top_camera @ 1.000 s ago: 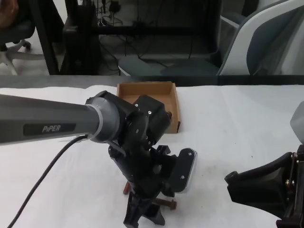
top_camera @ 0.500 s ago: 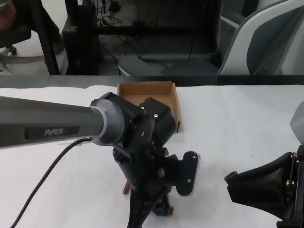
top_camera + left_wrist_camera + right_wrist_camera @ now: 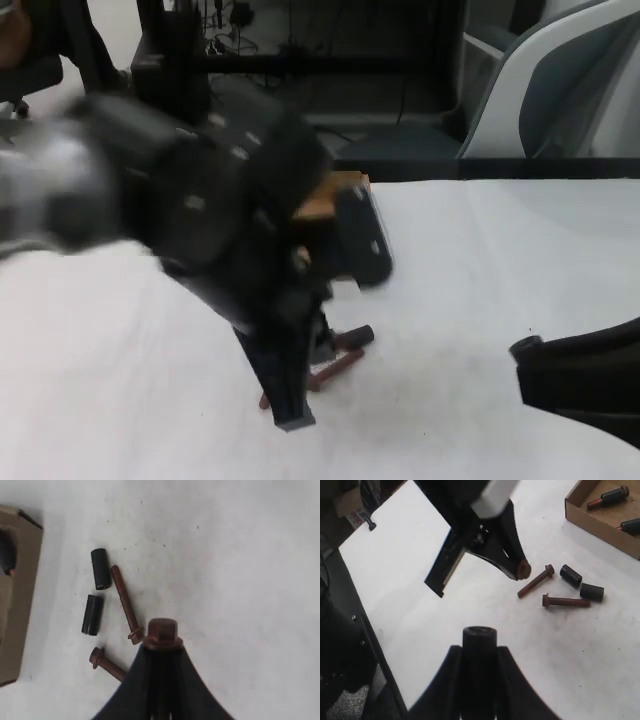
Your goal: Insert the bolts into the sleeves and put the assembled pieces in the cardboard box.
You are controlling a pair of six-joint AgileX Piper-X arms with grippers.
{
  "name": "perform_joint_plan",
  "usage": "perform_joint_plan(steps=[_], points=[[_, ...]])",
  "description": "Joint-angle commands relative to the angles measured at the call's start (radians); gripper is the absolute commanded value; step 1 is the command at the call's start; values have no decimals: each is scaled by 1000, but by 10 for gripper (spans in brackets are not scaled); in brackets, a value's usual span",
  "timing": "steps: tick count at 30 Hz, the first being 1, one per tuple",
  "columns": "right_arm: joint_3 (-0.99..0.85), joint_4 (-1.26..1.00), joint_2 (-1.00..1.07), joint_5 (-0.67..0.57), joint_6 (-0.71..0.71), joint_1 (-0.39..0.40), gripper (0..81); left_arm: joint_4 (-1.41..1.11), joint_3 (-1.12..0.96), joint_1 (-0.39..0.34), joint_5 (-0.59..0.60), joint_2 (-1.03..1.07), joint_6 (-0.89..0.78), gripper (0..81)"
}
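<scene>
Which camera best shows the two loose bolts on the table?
The left wrist view: both loose bolts lie close up beside two sleeves. The right wrist view has them farther off; the high view has them partly behind the left arm.

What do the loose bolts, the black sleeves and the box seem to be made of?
Bolts: probably metal, reddish-brown coating, formed flanged heads.
Sleeves: black, matte tubes; metal or plastic, I cannot tell.
Cardboard box: brown paperboard, dull surface, thin folded walls.

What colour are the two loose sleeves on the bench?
Both sleeves are black; the left wrist view shows them best.
</scene>
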Motion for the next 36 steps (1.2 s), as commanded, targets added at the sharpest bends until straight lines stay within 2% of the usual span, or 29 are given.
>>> perform_joint_plan(steps=[1,7,12,15,20,26,29,36], points=[[-3,-6,-23,-11,24,1,4,-16,55,0,36,-163,-132,17],[-3,-42,-23,-11,61,1,4,-173,186,0,61,-424,-394,17],[-3,-157,-12,-11,126,20,4,-410,293,0,61,-594,-635,17],[-3,-214,9,-11,129,59,4,-605,347,0,74,-634,-771,17],[-3,-311,87,0,140,143,4,-900,394,1,168,-615,-949,17],[-3,-457,192,21,152,202,4,-1002,395,6,251,-578,-1016,17],[-3,-503,235,31,164,209,4,-1007,395,41,267,-577,-1052,17],[-3,-596,290,58,173,209,4,-1064,395,180,338,-577,-1158,17]])
